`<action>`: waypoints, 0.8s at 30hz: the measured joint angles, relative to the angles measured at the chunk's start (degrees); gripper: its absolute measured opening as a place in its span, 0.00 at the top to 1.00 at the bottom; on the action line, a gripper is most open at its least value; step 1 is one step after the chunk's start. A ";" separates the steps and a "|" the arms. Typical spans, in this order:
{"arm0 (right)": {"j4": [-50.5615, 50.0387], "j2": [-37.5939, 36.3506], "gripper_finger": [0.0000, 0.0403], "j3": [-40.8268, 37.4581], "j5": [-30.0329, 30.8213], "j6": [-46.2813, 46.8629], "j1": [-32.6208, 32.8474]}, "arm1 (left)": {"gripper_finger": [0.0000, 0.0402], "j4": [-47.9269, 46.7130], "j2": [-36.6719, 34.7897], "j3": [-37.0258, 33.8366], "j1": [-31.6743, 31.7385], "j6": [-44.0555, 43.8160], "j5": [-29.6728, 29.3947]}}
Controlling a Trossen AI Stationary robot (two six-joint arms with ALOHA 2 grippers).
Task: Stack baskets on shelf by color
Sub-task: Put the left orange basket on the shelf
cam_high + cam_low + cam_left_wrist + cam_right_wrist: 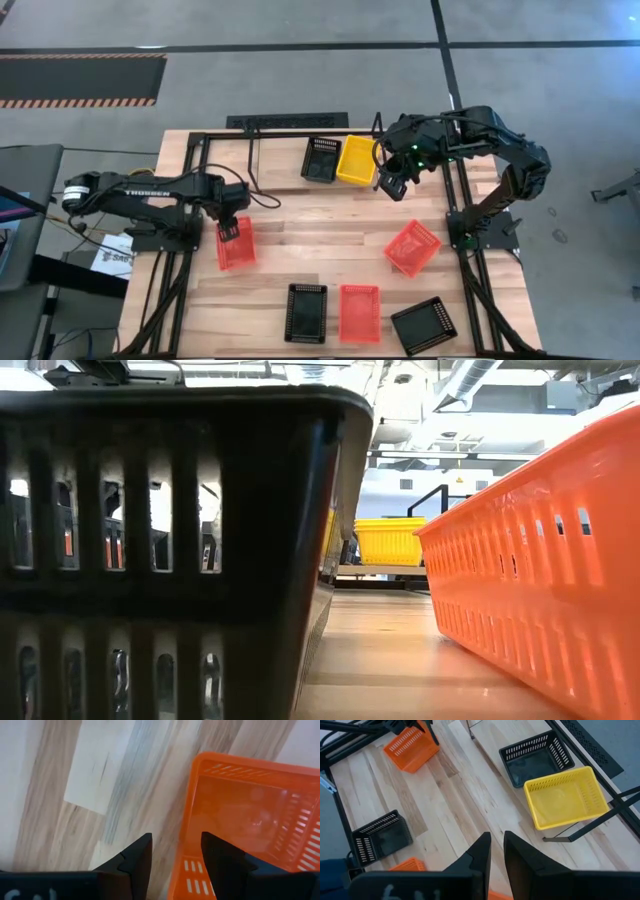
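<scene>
A red-orange basket [238, 250] lies flat on the table at the left. My left gripper [232, 232] [176, 837] points down at its far end, open, one finger inside the basket and one outside. A black basket [322, 158] and a yellow basket [357, 160] [565, 802] stand side by side on the shelf [252, 160] at the far edge. High above the table beside the yellow basket, my right gripper [392, 186] [497, 836] is open by a narrow gap, with nothing between its fingers. My left gripper straddles the basket's side wall [186, 845] near a corner, coming from above. The wall stands closer to the finger inside the basket [220, 860]. Whether either finger touches the wall, I cannot tell. The basket rests flat on the table.
Several more baskets lie on the table: a red one [412, 247] at the right, then a black one [306, 312], a red one [359, 312] and a black one [423, 325] along the near edge. Bare wood [320, 225] lies between them and the shelf.
</scene>
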 joint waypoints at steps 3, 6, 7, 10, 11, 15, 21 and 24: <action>0.01 0.00 0.82 0.00 0.00 0.00 0.00 | 0.61 0.00 0.00 0.00 0.81 0.20 0.22; 0.04 0.00 0.82 0.00 -0.01 0.02 0.00 | 0.61 0.10 0.00 0.00 1.62 0.69 1.19; 0.04 0.00 0.82 0.00 0.00 0.02 0.00 | 0.61 0.27 0.00 0.00 1.89 1.02 1.80; 0.04 0.00 0.82 0.01 -0.01 0.02 0.00 | 0.61 0.59 0.00 0.00 2.56 2.12 4.16; 0.05 0.00 0.82 0.00 -0.01 0.02 0.00 | 0.61 0.69 0.00 0.00 2.74 2.49 5.08; 0.06 0.00 0.82 0.00 -0.02 0.02 0.00 | 0.61 0.96 0.00 0.00 3.39 3.63 7.39; 0.06 0.00 0.82 0.00 -0.02 0.02 0.00 | 0.61 1.01 0.00 0.00 4.34 3.63 7.19; 0.06 0.00 0.82 0.00 -0.02 0.02 0.00 | 0.61 0.59 0.00 0.00 4.41 2.02 2.85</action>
